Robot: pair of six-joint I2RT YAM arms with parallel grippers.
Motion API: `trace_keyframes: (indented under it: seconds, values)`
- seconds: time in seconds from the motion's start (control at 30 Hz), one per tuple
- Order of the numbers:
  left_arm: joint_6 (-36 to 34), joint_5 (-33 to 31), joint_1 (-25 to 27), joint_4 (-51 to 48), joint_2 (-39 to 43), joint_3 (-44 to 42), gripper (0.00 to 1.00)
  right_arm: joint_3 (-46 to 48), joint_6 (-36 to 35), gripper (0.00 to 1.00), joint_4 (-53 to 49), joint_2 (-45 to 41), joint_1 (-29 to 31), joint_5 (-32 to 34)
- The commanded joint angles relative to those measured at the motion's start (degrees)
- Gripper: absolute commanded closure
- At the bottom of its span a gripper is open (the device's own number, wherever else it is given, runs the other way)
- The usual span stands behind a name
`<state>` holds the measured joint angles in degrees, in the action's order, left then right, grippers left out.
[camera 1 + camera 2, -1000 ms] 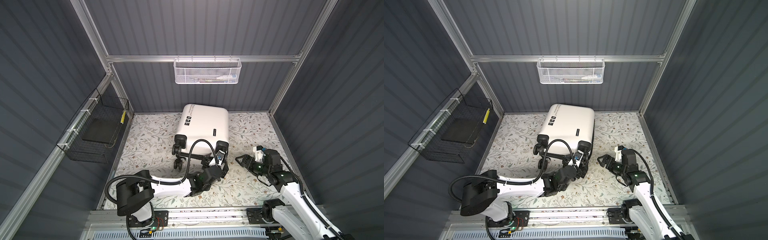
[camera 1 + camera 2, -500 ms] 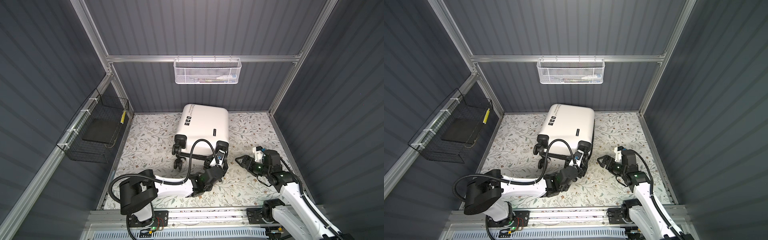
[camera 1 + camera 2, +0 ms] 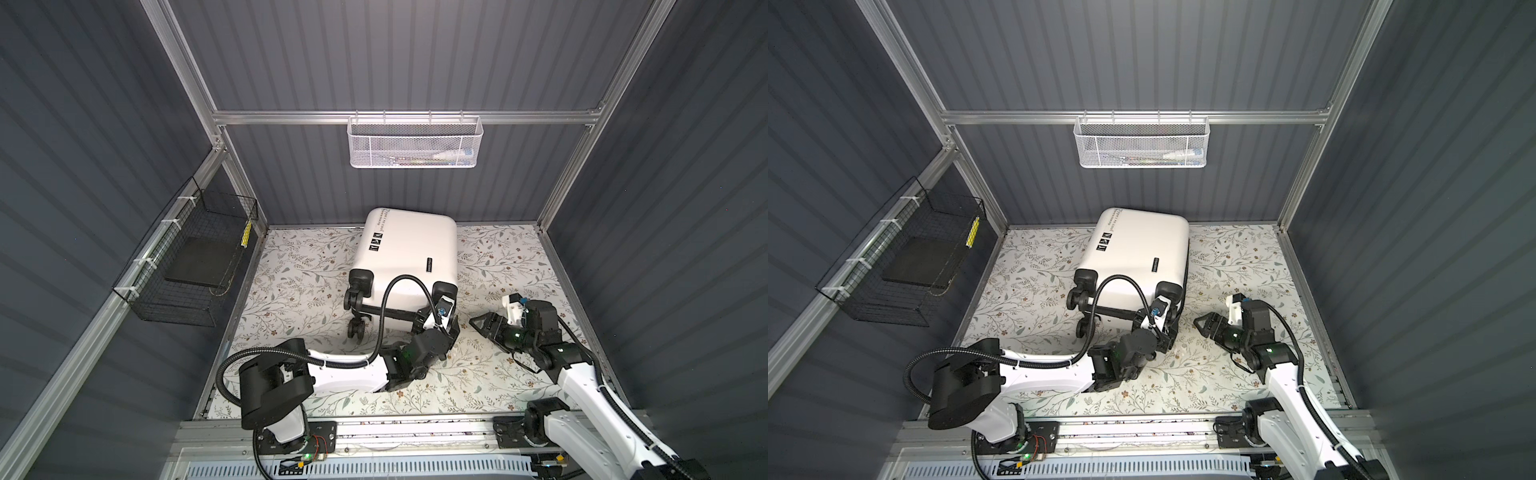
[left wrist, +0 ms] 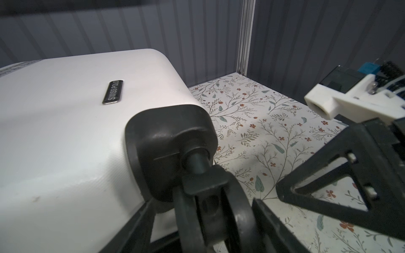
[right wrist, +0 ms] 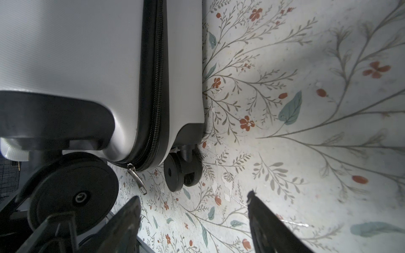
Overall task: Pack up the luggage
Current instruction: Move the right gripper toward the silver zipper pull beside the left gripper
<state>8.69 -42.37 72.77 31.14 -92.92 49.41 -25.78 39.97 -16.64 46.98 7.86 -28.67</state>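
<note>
White hard-shell plastic suitcase: fine ribbed texture, slight sheen. Black plastic wheel: matt, smooth. Floral-print bench: smooth, scuffed.

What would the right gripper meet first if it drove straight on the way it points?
Probably the small black caster wheel at the corner of the white hard-shell suitcase; the right gripper points straight at it, though depth is unclear.

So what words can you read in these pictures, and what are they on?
"SWISSPOLO": black badge on the white suitcase.
Black lettering along the suitcase's edge: too small to read.
Three square marks: symbols, too small to read.
Yellow tag on the black wire basket: too small to read.
</note>
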Motion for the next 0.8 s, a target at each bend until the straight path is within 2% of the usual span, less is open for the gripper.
trace_keyframes:
  seconds: [0.0,0.13,0.27,0.57,0.7,0.77]
  values:
    - [-0.2,-1.5,0.2,-0.3,-1.2,1.5,0.26,0.7,-0.9,0.24,1.1,0.0,-0.2,-1.0]
    - [0.4,-1.5,0.2,-0.6,-2.5,1.7,0.2,0.6,-0.8,0.24,1.0,0.1,-0.2,-1.0]
    - [0.7,-1.8,0.2,-1.1,-3.2,1.9,0.19,0.6,-0.9,0.24,0.8,-0.1,-0.2,-1.0]
    - [-0.5,-1.8,0.1,-0.1,-2.4,1.9,0.35,0.8,-1.0,0.24,0.7,-0.1,-0.2,-0.9]
    - [-1.0,-1.7,0.2,0.2,-1.8,2.0,0.48,1.0,-1.3,0.24,0.8,0.0,-0.2,-1.0]
    - [-1.1,-1.2,0.1,0.3,-1.4,2.1,0.51,1.2,-1.6,0.25,0.9,0.1,-0.2,-1.3]
